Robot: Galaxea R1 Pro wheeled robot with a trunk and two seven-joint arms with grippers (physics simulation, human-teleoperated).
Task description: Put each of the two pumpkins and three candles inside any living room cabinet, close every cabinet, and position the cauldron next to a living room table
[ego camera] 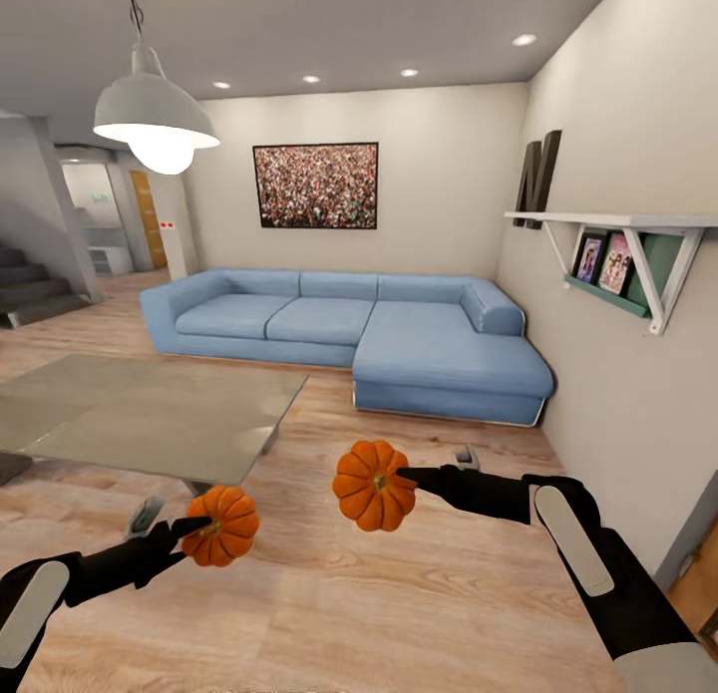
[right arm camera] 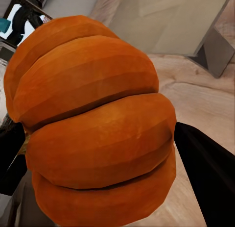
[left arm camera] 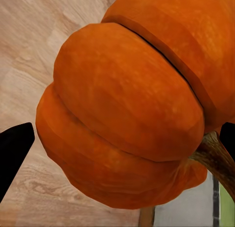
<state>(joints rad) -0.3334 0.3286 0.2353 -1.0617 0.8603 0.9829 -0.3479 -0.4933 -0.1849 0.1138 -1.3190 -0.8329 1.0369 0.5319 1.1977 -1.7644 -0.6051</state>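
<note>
Living room: wood floor (ego camera: 319,593), blue corner sofa (ego camera: 399,339) at far wall, grey-top table (ego camera: 150,414) front-left
Left gripper (ego camera: 199,529) clamped on left pumpkin (ego camera: 221,525), held over floor just off table's near corner; stem end faces us beside one finger, axis roughly across arm
Left wrist view: left pumpkin (left arm camera: 132,104) between dark fingers (left arm camera: 14,153), brown stem (left arm camera: 215,158) at edge
Right gripper (ego camera: 404,476) clamped on right pumpkin (ego camera: 374,486), held over floor in front of sofa, stem spot facing us
Right wrist view: right pumpkin (right arm camera: 93,129) ribs run crosswise between fingers (right arm camera: 205,173)

A home living room: a blue corner sofa (ego camera: 379,339), low table (ego camera: 150,414), framed picture (ego camera: 316,185), wall shelf (ego camera: 618,244), wooden floor (ego camera: 349,593).
</note>
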